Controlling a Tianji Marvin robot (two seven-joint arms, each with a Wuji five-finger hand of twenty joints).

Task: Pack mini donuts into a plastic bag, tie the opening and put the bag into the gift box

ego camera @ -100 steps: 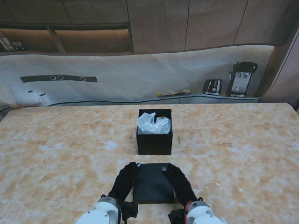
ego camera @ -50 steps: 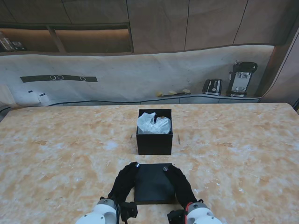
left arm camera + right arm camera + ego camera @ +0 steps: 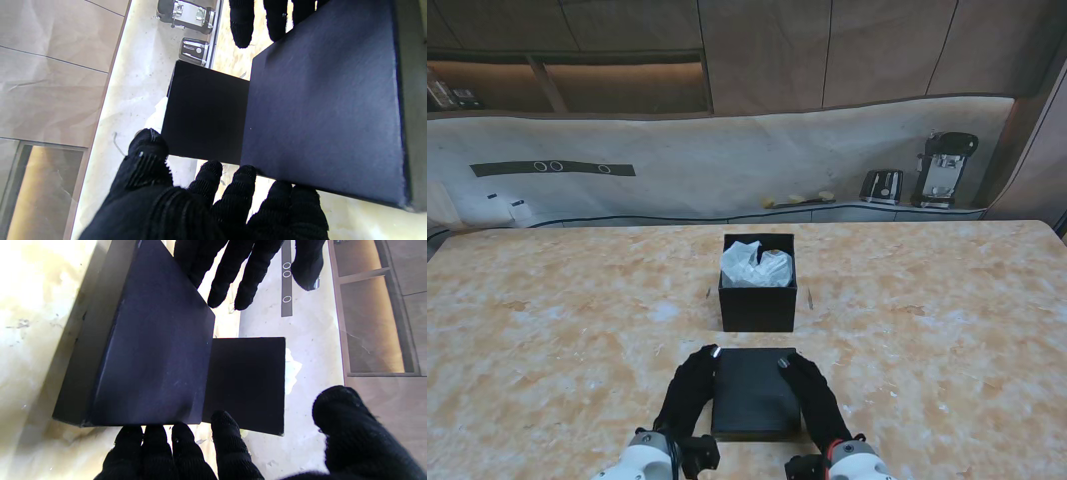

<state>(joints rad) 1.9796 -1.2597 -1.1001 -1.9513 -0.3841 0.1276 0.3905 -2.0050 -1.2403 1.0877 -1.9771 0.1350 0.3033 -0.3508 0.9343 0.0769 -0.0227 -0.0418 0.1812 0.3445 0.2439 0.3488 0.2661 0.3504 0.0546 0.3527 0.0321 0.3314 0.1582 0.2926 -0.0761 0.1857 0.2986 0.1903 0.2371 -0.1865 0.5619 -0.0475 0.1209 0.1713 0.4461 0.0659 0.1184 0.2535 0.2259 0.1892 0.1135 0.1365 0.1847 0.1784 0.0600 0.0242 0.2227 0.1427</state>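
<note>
Marbled orange table (image 3: 547, 340) fills the scene. Nearest to me, the left robot hand (image 3: 689, 385) and right robot hand (image 3: 812, 392), both black-gloved, grip the flat black box lid (image 3: 753, 390) by its opposite sides. Just beyond it stands the open black gift box (image 3: 758, 305), holding the white plastic bag (image 3: 755, 266). Farther off, kitchen appliances (image 3: 927, 172) line the wall.
</note>
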